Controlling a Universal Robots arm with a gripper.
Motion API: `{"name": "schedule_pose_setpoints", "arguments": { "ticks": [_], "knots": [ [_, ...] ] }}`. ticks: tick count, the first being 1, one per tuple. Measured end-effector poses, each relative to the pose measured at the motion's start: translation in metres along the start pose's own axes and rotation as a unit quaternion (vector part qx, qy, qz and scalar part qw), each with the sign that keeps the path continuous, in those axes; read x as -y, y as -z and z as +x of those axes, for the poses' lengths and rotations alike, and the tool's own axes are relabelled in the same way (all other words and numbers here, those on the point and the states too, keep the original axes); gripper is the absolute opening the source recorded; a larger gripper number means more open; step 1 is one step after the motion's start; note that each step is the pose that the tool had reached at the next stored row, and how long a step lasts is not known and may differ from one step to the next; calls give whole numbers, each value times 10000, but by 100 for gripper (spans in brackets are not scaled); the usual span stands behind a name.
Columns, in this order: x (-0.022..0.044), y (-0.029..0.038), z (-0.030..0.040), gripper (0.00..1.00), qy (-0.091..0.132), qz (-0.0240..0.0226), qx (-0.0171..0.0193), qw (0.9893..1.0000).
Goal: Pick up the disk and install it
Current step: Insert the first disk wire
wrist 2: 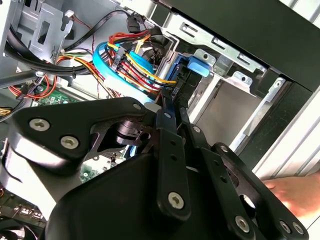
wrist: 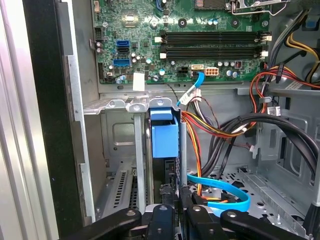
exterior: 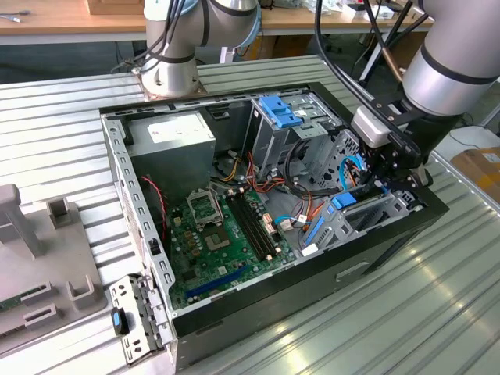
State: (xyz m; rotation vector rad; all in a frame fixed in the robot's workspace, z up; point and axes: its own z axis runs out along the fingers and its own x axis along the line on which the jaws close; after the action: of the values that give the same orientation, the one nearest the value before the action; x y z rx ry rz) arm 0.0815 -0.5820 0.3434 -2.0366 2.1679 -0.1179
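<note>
One disk (wrist: 164,142), edge-on just ahead of the gripper (wrist: 172,197), whose narrow fingers held nothing, sat partway inside the drive bay (wrist: 120,145); seating it called for a straight push.

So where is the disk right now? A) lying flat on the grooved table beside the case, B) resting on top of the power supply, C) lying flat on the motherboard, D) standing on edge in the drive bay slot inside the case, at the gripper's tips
D: in the first wrist view the disk stands on edge between the metal walls of the drive bay, its blue end tab up, directly ahead of the gripper.
</note>
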Motion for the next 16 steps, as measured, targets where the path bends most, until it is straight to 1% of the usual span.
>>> {"name": "schedule_pose_setpoints", "arguments": {
  "ticks": [3,4,6,11,16],
  "knots": [
    [-1,-10,1,16,19,-1,6,10000],
    [-2,-11,0,16,56,-4,10,10000],
    [-6,-33,4,16,84,-5,17,10000],
    [-12,-62,9,16,95,-7,14,10000],
    [-12,-65,9,16,95,-6,17,10000]
  ]
}}
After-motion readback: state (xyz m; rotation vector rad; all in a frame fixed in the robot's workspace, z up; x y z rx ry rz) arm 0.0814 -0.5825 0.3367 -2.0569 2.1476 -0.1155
